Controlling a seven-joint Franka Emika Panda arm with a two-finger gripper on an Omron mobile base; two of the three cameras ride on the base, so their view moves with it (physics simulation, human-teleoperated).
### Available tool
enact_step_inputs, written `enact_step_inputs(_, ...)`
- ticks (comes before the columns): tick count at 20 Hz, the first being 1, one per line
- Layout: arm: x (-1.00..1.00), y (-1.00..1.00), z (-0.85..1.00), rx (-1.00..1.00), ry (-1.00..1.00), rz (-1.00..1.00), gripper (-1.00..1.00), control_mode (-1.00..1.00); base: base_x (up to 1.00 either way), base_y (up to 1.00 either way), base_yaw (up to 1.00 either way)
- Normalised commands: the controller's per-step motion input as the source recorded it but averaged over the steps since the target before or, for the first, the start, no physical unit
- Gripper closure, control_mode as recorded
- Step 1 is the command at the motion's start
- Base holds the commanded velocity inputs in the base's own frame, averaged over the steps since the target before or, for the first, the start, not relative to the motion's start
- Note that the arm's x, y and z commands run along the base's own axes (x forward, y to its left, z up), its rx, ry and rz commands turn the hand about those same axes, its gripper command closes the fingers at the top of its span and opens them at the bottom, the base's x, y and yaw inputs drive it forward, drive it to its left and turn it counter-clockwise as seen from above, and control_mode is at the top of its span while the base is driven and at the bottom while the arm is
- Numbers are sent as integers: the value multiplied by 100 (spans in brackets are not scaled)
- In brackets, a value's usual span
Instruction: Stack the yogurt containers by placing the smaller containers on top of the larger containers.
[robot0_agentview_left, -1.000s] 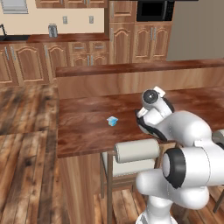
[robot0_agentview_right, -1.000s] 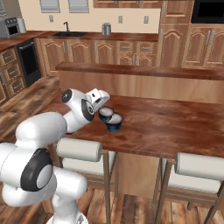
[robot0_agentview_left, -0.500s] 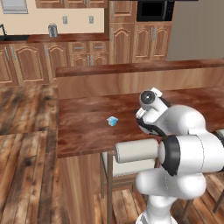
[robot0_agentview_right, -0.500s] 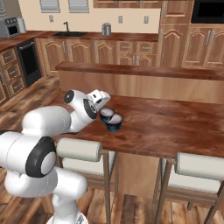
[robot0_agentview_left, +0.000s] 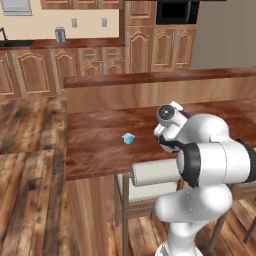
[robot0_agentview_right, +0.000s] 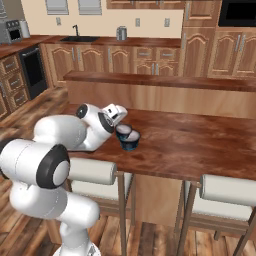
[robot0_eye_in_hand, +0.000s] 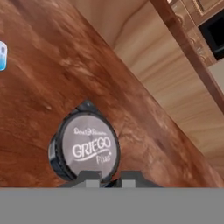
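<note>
Pincer (robot0_eye_in_hand: 109, 180) nearly shut, apparently nipping the lid edge of the narrower dark-blue cup (robot0_agentview_right: 124, 131), just over the wide tub (robot0_agentview_right: 130, 141) mid-bench. Light, rigid, slick plastic; the side walls would give a surer hold. Pale-blue cup (robot0_agentview_left: 128, 138) stands apart toward the bench's left edge

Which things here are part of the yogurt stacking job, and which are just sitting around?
Part of the job:
- wide dark-blue tub
- narrower dark-blue cup, held just over the tub
- tiny pale-blue cup, apart on the counter
- claw, shut

Just sitting around:
- padded stools
- metal canister on the far counter
- microwave
</note>
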Motion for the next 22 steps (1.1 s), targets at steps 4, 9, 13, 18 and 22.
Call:
enact_step_inputs(4, 19, 0, -16, 0, 0, 0, 100, -100, 0, 0, 0)
enact_step_inputs(9, 17, 0, -16, -1, 0, 0, 100, -100, 0, 0, 0)
enact_step_inputs(13, 19, 0, -15, -1, 0, 0, 100, -100, 0, 0, 0)
enact_step_inputs(18, 22, 0, -13, -1, 0, 0, 100, -100, 0, 0, 0)
enact_step_inputs(22, 23, 0, -9, 0, 0, 0, 100, -100, 0, 0, 0)
